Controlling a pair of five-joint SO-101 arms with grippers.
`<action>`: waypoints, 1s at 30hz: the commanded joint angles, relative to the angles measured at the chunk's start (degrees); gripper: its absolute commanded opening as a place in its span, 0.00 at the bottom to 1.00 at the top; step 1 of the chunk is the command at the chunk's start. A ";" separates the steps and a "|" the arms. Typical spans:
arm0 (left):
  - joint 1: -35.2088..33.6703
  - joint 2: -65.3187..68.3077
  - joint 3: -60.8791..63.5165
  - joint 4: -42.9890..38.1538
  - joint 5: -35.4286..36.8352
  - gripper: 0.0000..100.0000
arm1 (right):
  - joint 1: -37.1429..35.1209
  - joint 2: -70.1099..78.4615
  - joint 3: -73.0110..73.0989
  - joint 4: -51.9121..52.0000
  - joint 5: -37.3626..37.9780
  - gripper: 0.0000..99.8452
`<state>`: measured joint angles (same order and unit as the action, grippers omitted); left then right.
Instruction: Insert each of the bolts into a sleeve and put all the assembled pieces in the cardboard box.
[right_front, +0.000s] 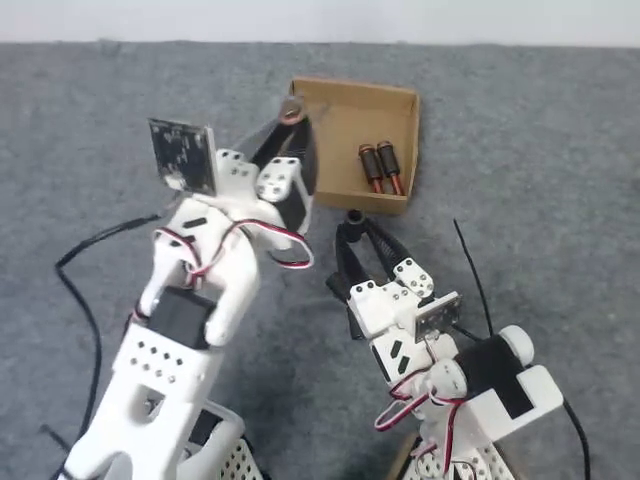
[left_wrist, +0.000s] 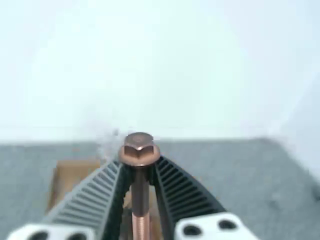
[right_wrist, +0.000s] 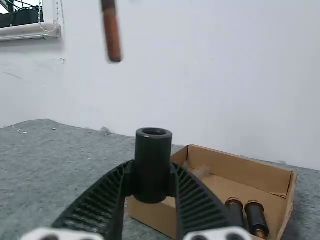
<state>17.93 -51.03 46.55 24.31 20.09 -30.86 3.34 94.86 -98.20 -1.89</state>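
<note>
Coppery hex-head bolt (left_wrist: 138, 150) in ribbed left claw (left_wrist: 138, 164); black cylindrical sleeve (right_wrist: 153, 160)

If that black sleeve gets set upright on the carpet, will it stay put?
The sleeve looks like thick-walled metal, so likely stiff and heavy. Its flat end may stand, though soft carpet could tip it; sideways it probably rolls.

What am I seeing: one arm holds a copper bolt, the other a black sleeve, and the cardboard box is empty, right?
Not quite: the cardboard box is not empty. The high view shows two assembled pieces lying in it. The rest holds: the left gripper holds the copper bolt, the right gripper the black sleeve.
</note>
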 joint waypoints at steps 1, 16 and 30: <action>2.90 -2.37 0.40 -8.79 0.18 0.01 | -0.31 -0.13 1.32 0.04 -0.70 0.01; 8.97 -2.37 5.85 -8.53 0.18 0.01 | -0.31 -0.13 1.32 0.04 -0.70 0.01; 9.14 -2.81 11.82 -8.62 -4.04 0.01 | -0.22 -0.13 1.32 0.04 -0.62 0.01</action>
<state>26.99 -51.12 59.21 17.63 17.63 -30.86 3.34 94.86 -98.20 -1.89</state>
